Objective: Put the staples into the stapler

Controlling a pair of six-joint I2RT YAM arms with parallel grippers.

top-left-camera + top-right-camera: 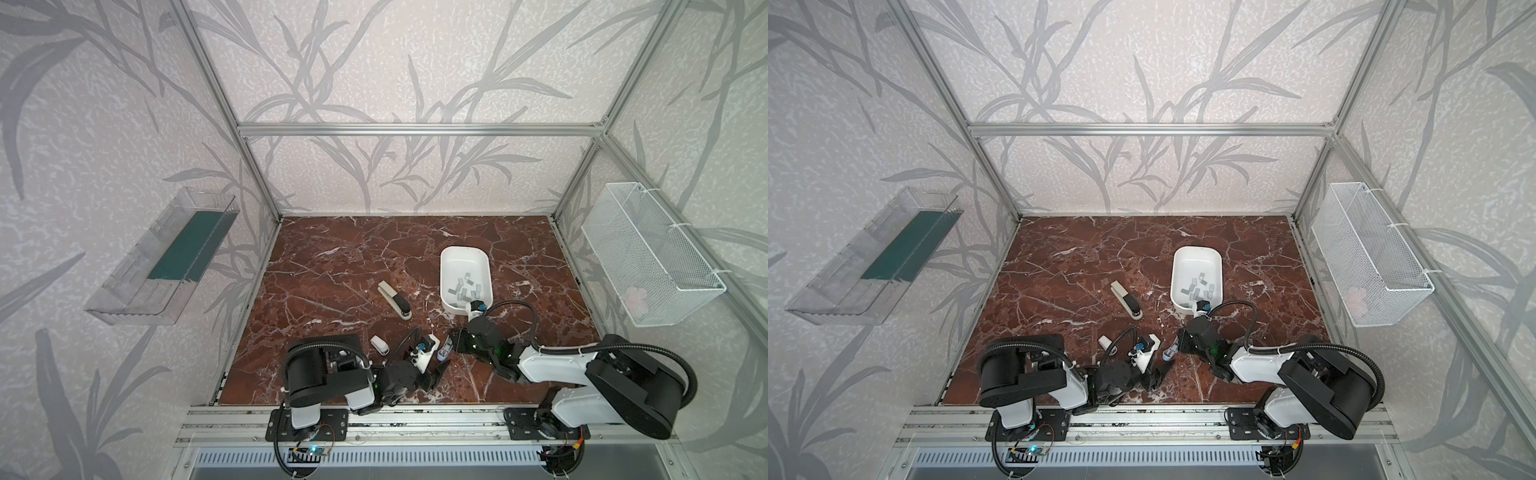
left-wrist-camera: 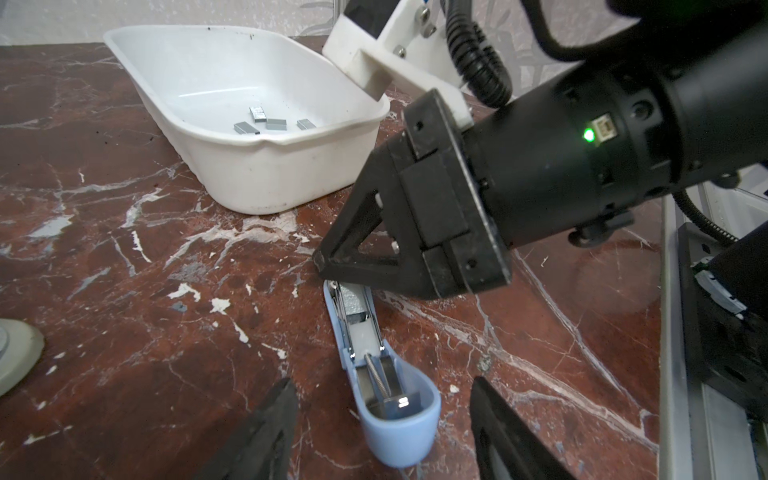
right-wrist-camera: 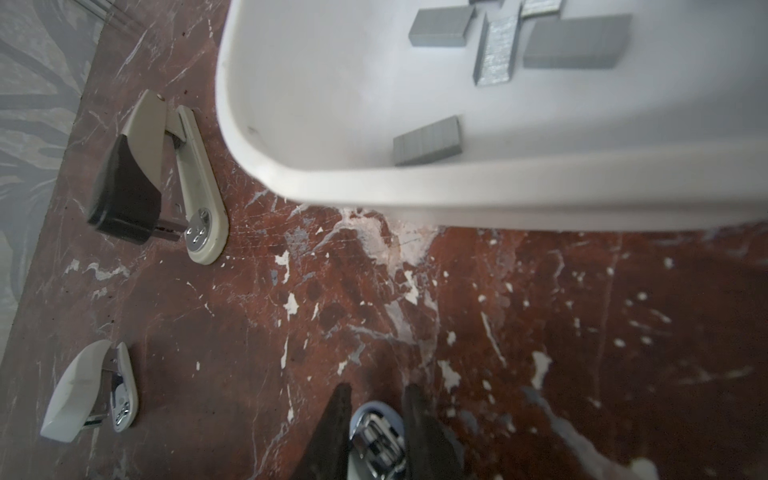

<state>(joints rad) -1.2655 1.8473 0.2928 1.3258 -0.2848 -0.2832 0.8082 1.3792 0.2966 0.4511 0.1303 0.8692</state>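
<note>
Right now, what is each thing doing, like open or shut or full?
blue stapler: lying flipped open on the table, its track showing.
right claw: closed on one end of the blue stapler.
left claw: open, either side of its other end, not touching.
beige stapler: shut, on its base.
small white stapler: shut.
white tub: holds loose staples.
staples: lying in the white tub.

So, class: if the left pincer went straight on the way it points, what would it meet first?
Probably the blue stapler, lying open just ahead of the left pincer, in line with its gap; depth is unclear.
</note>
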